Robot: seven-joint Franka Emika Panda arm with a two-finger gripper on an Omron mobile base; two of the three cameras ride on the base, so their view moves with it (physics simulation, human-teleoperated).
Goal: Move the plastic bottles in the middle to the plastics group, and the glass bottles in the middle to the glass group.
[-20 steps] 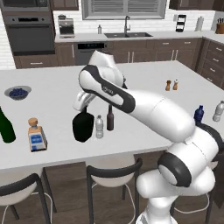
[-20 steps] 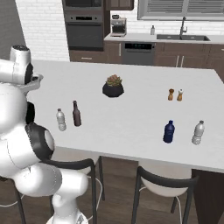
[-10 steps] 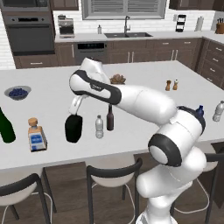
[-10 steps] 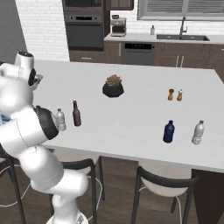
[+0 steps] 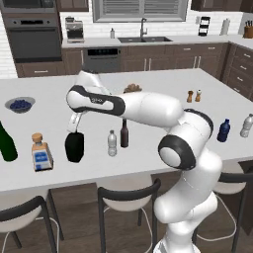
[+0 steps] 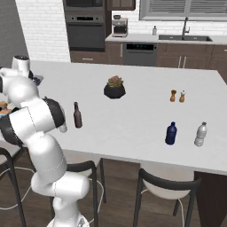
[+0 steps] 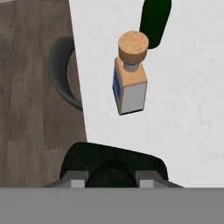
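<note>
Fingers look clamped on the squat black bottle [image 5: 74,147]'s neck; I'd set it upright just short of the square blue-labelled bottle [image 7: 130,83] ahead.

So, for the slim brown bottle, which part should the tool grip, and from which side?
Probably the narrow neck of the slim brown bottle, from above. It stands upright, and the small water bottle stands close beside it, so a sideways approach at the body may knock that one.

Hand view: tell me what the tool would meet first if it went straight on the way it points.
The tool points down at the squat black bottle, its fingers flanking the neck. Straight on, it meets the bottle's shoulders first, though depth is unclear.
</note>
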